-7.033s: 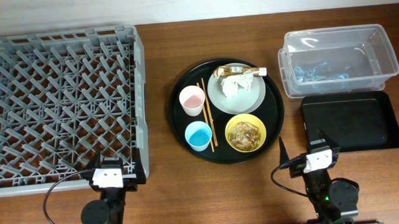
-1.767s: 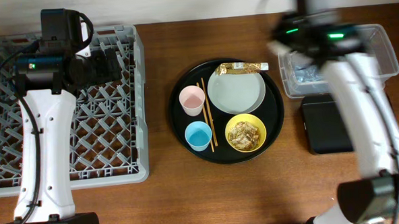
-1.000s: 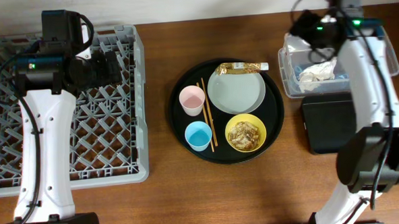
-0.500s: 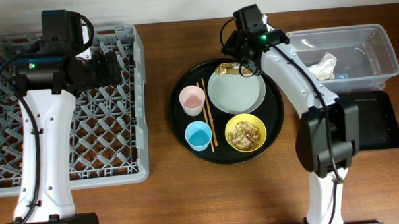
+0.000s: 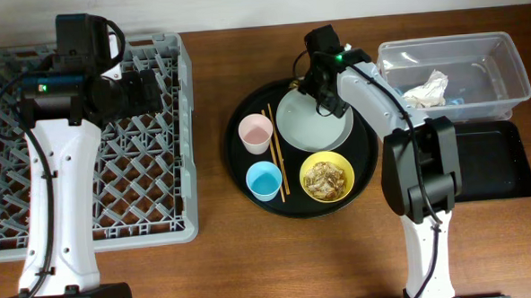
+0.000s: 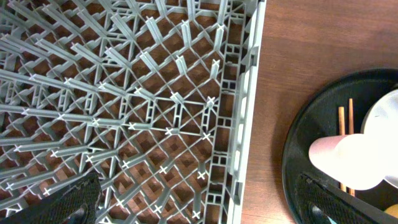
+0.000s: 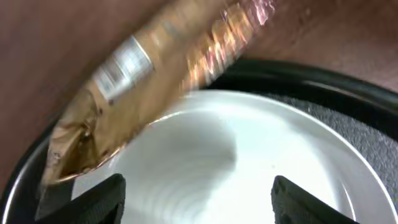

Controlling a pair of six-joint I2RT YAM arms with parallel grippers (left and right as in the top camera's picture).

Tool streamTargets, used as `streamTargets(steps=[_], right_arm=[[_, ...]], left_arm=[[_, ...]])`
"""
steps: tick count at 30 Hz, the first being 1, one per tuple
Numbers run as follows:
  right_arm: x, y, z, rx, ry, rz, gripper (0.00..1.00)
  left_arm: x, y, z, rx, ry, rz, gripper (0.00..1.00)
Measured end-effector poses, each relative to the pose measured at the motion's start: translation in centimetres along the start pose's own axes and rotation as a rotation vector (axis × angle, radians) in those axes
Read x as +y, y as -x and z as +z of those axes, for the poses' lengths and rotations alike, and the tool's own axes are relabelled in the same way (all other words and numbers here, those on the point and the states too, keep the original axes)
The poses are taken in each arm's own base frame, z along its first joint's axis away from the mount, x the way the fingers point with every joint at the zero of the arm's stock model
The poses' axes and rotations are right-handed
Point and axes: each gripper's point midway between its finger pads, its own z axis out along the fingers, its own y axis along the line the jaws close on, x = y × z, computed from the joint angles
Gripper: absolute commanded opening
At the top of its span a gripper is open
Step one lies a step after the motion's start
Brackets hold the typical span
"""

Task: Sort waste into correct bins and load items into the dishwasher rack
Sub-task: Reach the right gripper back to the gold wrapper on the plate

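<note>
Done: tissue point(image 5: 427, 88) in bin point(image 5: 503, 44), back right corner | To do: wrapper point(image 7: 155, 74), plate point(image 5: 314, 124), cups point(image 5: 256, 131), bowl point(image 5: 327, 178) on tray point(image 5: 239, 164); rack point(image 5: 185, 125), left edge, bare | right pincer point(image 7: 196, 199) spread near wrapper | left pincer point(image 6: 199, 205) spread above rack

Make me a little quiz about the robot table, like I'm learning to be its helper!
1. True or false: the dishwasher rack already has dishes loaded in it.
2. Pick one: what lies across the far rim of the white plate, close to the open right gripper? A) a spoon B) a gold wrapper C) a banana peel
3. Fill the blank: the crumpled tissue lies inside the clear plastic ____.

Key: 1 false, the rack holds nothing. 2 B. 3 bin.
</note>
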Motion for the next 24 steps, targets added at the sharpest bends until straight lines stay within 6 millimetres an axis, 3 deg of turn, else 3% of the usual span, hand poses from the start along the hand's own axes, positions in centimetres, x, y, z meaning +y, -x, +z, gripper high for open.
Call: streamTargets(steps=[2, 5, 12, 18, 24], right_arm=[[-0.3, -0.3, 0.0, 0.012, -0.011, 0.002, 0.53], [-0.5, -0.4, 0.0, 0.018, -0.018, -0.002, 0.53], [1.7, 0.5, -0.9, -0.002, 0.063, -0.120, 0.75], [5.4, 5.3, -6.3, -0.145, 0.164, -0.213, 0.79], [2.9, 9.6, -5.4, -0.197, 0.145, -0.125, 0.83]], left_arm=[[0.0, 0.0, 0.0, 0.000, 0.000, 0.000, 0.99], [0.0, 0.0, 0.0, 0.000, 0.000, 0.000, 0.99], [0.0, 0.0, 0.0, 0.000, 0.000, 0.000, 0.99], [0.0, 0.0, 0.0, 0.000, 0.000, 0.000, 0.99], [0.0, 0.0, 0.0, 0.000, 0.000, 0.000, 1.00]])
